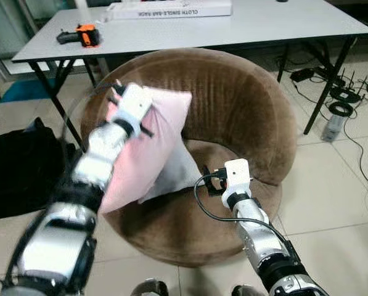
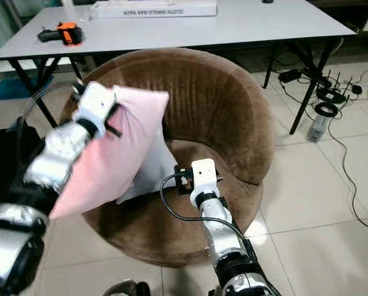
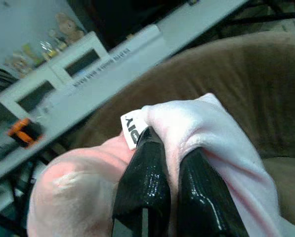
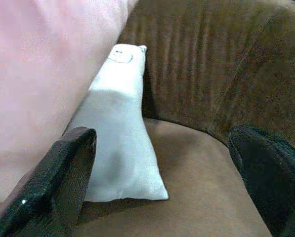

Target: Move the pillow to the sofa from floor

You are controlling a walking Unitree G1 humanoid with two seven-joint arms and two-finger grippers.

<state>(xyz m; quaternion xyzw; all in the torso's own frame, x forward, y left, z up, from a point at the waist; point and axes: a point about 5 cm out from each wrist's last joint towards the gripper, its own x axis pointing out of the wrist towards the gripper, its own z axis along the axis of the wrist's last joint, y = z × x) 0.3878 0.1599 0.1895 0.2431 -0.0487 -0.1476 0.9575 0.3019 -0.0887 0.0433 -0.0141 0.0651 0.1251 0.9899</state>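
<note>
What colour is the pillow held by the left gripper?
Pale pink pillow; clearest in the left eye view.

Even, soft indoor light; left arm (image 1: 79,185) motion-blurred, wrist views slightly soft.

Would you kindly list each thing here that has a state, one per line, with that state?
pink pillow: held up over the seat, tilted, pinched at its top edge
left gripper: shut on the pink pillow
right gripper: open, empty, over the seat
white pillow: standing on the seat, leaning behind the pink pillow
brown round sofa: upright, holding the white pillow
orange tool: lying on the grey table
</note>
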